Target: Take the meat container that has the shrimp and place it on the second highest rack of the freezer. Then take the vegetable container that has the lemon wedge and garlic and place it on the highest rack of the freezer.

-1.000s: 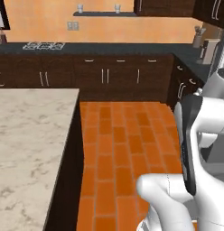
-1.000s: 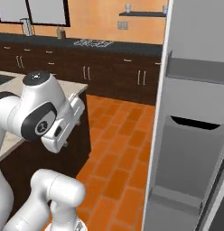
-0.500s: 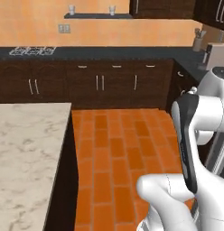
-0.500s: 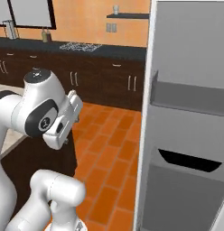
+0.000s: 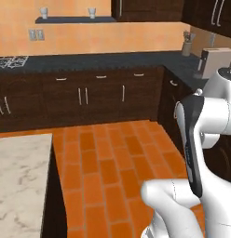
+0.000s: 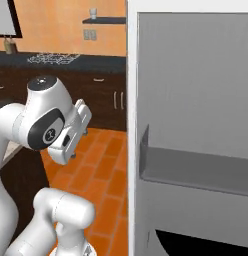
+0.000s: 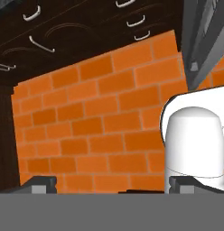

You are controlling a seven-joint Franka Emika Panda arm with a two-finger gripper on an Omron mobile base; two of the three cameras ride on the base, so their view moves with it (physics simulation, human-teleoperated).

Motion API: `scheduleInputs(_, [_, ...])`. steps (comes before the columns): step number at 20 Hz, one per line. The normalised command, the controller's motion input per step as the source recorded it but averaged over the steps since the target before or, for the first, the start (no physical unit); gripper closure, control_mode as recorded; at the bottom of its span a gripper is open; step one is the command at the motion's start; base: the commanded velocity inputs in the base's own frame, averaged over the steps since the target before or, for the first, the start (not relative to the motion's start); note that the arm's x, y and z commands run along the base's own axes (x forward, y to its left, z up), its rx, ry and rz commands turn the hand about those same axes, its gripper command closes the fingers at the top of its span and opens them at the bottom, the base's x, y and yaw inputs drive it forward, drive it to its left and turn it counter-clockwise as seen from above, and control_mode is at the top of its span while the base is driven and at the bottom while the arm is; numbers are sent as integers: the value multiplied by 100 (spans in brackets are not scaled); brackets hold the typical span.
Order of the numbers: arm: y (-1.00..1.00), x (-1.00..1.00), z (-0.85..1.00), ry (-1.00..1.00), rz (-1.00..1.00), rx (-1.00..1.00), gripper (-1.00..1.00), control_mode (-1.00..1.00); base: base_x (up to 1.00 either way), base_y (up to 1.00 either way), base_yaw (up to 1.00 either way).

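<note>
The freezer's open door (image 6: 196, 100) fills the right of the right base view, grey inside, with a grey door bin (image 6: 196, 170) across it. A grey edge of the freezer (image 7: 204, 40) also shows at the upper right of the hand view. My gripper (image 7: 114, 186) is open, nothing between its fingertips (image 7: 39, 182), and it looks down at orange brick floor. The arm's white hand (image 6: 71, 132) hangs left of the door. The meat container, the shrimp, the vegetable container, the lemon wedge, the garlic and both racks are out of view.
A marble island (image 5: 19, 181) sits at the lower left. Dark cabinets (image 5: 89, 95) under a black counter line the back wall, with a stove (image 5: 10, 60) at the left and a white appliance (image 5: 215, 60) at the right. Orange brick floor (image 5: 108, 162) lies between.
The whole picture has slid left in both base views, so the camera has turned right. The freezer door now looms much larger. The gripper stays open.
</note>
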Motion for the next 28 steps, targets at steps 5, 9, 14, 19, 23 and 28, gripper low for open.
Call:
scheduleInputs(5, [0,0,0,0,0,0,-100,100,87,24,-32])
scheduleInputs(9, [0,0,0,0,0,0,-100,100,73,18,-44])
scheduleInputs(14, [0,0,0,0,0,0,-100,100,56,11,-59])
scheduleInputs(19, [0,0,0,0,0,0,-100,100,57,16,-60])
scheduleInputs(23, [0,0,0,0,0,0,-100,100,61,21,-60])
scheduleInputs(28, [0,0,0,0,0,0,-100,100,62,31,-59])
